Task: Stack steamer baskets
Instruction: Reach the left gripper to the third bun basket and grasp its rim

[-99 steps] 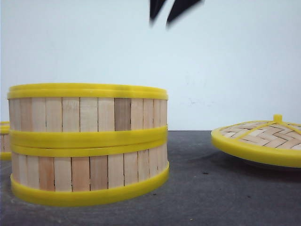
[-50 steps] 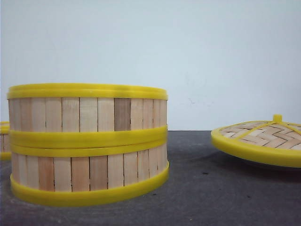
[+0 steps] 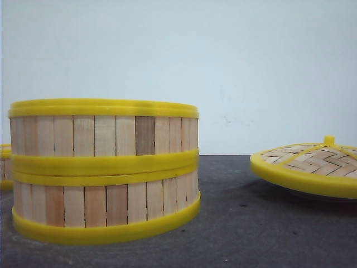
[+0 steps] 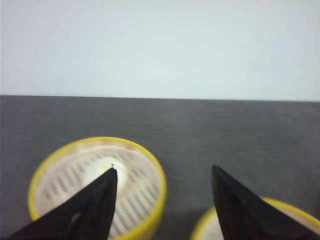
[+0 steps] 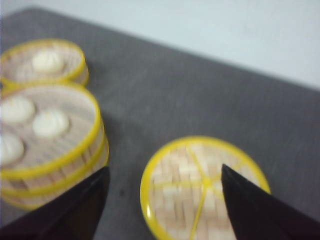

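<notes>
Two baskets (image 3: 104,170) stacked, slatted wood, yellow rims; third (image 3: 5,166) cut off at edge. Your left pincer (image 4: 163,172) and right pincer (image 5: 165,172) spread, empty.

Two steamer baskets (image 3: 104,170) stacked upright near surface's front-left, white buns inside top one. Third steamer basket (image 5: 42,61) alone behind-left, one bun inside.

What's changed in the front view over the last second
The dark gripper tips at the top edge a second ago have risen out of the front view; none show there now. The two-basket stack, the third basket behind it at the left edge, and the lid on the right have not moved. Both grippers, left and right, are open and empty.
</notes>
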You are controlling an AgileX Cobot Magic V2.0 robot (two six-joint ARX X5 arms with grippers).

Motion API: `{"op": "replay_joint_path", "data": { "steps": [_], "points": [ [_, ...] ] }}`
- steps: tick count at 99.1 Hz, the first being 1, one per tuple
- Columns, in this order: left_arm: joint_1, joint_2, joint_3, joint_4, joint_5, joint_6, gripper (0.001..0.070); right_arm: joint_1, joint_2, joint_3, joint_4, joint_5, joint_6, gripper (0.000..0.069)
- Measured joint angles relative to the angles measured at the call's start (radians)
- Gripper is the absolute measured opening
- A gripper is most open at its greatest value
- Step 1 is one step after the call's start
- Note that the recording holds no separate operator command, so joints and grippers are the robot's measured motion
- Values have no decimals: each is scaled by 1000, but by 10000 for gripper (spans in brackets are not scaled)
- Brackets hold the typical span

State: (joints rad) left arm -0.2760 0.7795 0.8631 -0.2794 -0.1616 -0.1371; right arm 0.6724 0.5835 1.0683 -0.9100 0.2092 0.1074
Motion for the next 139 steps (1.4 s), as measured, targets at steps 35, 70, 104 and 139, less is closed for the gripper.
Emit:
{"op": "replay_joint_path", "data": {
  "steps": [35,70,104,139],
  "points": [
    [284,367,186,-6,60,-6,355,0,-64,-3,10,-4,29,469],
    [407,743,452,-229,134,-83,355,0,-60,-3,26,-22,31,469],
    [431,925,454,-230,135,-127,355,0,-60,-3,26,-22,31,469],
    [431,1009,454,-235,135,-141,355,0,-60,-3,31,-21,31,469]
  ]
}}
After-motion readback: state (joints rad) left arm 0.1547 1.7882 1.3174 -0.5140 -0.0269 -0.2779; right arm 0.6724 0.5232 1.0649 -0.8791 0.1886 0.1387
